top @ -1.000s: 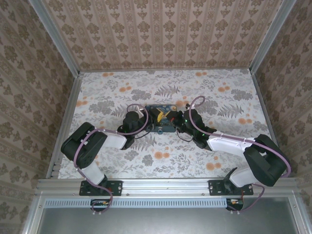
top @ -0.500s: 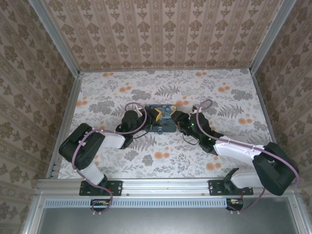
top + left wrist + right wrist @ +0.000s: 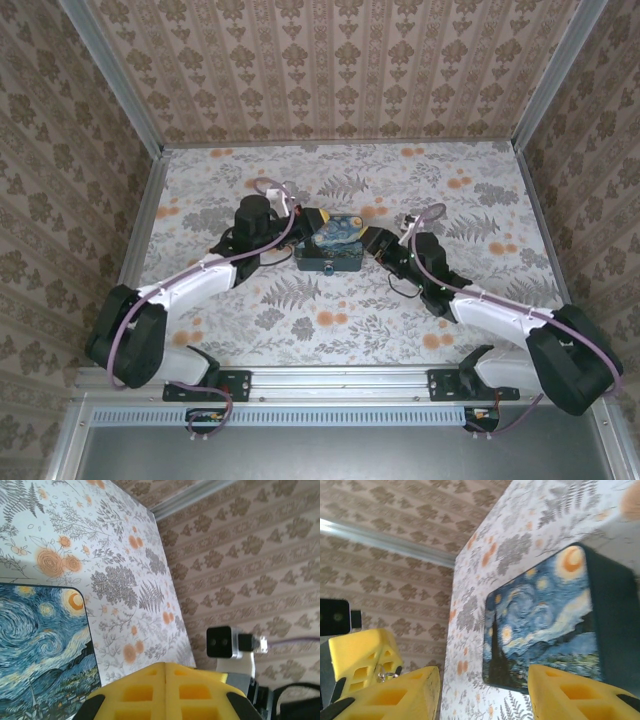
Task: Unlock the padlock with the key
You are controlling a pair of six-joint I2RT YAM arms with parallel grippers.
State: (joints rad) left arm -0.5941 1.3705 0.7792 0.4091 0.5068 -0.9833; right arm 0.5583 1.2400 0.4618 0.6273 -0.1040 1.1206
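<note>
The painted box (image 3: 335, 240) sits mid-table (image 3: 440, 340). The padlock (image 3: 329, 267) seems to be the tiny dark thing on the box's near face, too small from above to read well. The left gripper (image 3: 317, 219) hovers at the box's far left corner with its yellow fingers (image 3: 135, 692) pressed tight together. In the right wrist view a small silvery bit hangs at their tip, probably the key (image 3: 385, 673), so they look clamped on it, though its blade is hidden. The right gripper (image 3: 368, 240) is at the box's right side, its fingers (image 3: 395, 697) wide apart with nothing between them.

The key is on the far side of the box from the lock, so it has to come round to the near face. On that path either arm could knock the box and shift the lock. A thin key in soft fingers may twist as it meets the keyhole. If the right fingers do not steady the lock first, the key will likely just push it aside
</note>
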